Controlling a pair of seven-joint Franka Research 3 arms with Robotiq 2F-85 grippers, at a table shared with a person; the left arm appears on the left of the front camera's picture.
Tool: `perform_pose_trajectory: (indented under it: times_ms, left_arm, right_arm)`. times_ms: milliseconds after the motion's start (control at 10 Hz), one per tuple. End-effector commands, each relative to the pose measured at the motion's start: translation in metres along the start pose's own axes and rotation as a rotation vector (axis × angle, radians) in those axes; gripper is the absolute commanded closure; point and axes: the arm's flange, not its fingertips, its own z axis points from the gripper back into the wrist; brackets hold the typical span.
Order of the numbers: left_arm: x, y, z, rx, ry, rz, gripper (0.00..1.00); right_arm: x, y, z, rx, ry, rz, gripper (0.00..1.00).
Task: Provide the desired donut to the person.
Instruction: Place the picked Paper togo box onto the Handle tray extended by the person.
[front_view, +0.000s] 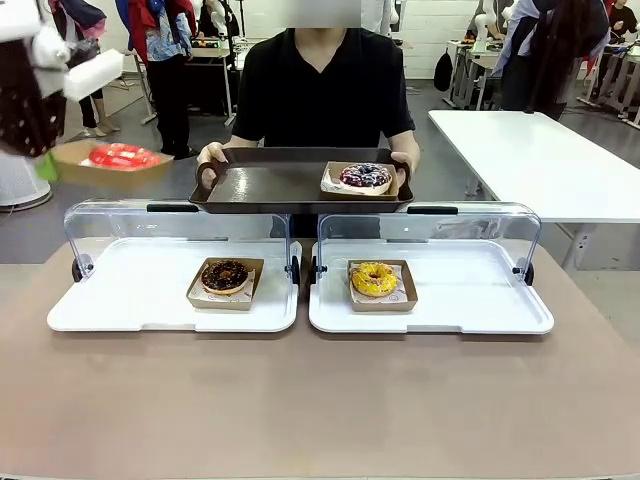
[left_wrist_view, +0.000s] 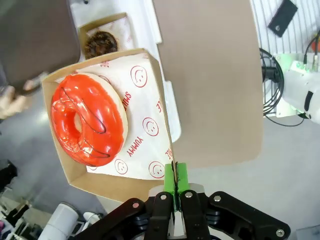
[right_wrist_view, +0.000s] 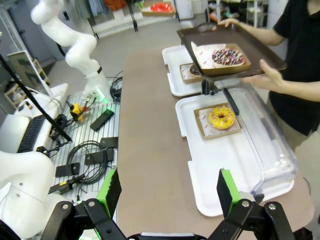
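Front view: cardboard tray (front_view: 75, 163) with red donut (front_view: 122, 156) held aloft at far left; dark tray (front_view: 270, 186) held by person (front_view: 322, 85).
Left wrist view: left gripper (left_wrist_view: 175, 186) clamped on cardboard tray edge.
Right wrist view: right gripper (right_wrist_view: 170, 191) spread wide, nothing held.

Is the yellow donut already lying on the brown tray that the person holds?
No, the yellow donut lies in its box in the white display case, while the tray carries a sprinkled donut.
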Motion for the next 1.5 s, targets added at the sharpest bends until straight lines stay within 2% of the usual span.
perform_pose_trajectory:
  times_ms: [0,300,500,600,800,1100,1400]
  left_arm:
    - [0.028,0.029,0.029,0.036,0.033,0.028,0.98]
    - [0.070,0.080,0.041,0.096,-0.065,-0.017,0.98]
    - [0.095,0.113,0.022,0.107,-0.099,-0.030,0.98]
    - [0.105,0.136,0.005,0.087,-0.116,0.007,0.98]
    - [0.112,0.168,-0.037,0.040,-0.130,0.070,0.98]
    - [0.115,0.204,-0.098,-0.044,-0.131,0.071,0.98]
    - [0.112,0.213,-0.123,-0.066,-0.145,0.047,0.98]
  right_arm:
    - [0.000,0.002,-0.001,0.003,-0.007,-0.004,0.00]
    - [0.000,0.002,-0.001,0.003,-0.007,-0.004,0.00]
    - [0.000,0.002,-0.001,0.003,-0.007,-0.004,0.00]
    - [0.000,0.002,-0.001,0.003,-0.007,-0.004,0.00]
    - [0.000,0.002,-0.001,0.003,-0.007,-0.004,0.00]
    - [0.000,0.002,-0.001,0.003,-0.007,-0.004,0.00]
    - [0.000,0.002,-0.001,0.003,-0.007,-0.004,0.00]
